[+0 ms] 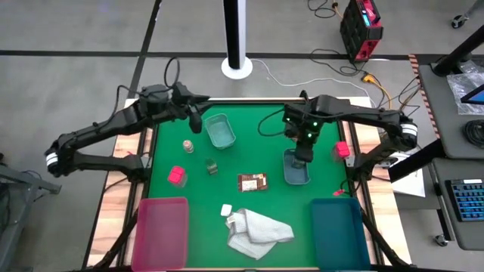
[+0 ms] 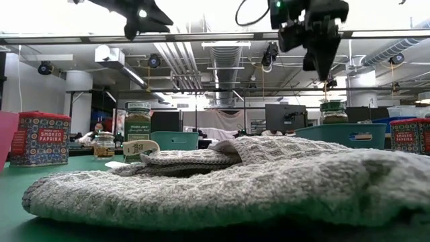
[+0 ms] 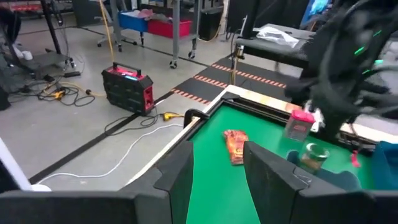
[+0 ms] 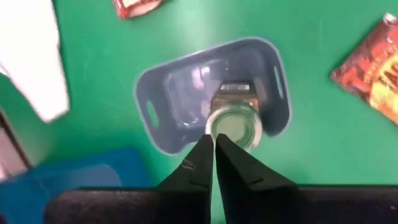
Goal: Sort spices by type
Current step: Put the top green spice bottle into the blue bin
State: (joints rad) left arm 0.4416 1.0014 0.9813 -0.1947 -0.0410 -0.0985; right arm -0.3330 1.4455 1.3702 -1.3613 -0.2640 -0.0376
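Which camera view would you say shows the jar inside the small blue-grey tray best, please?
The right wrist view: it looks straight down on the greenish jar standing in the tray, below the right gripper. The high view hides it under that gripper; the low view shows only its top; the left wrist view blurs it.

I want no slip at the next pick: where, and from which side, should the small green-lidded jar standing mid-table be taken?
Take the small green-lidded jar across its round body just under the lid, coming straight down from above. It stands upright and free. The bright red block and the flat brown packet lie apart from it, so fingers should fit on either side.
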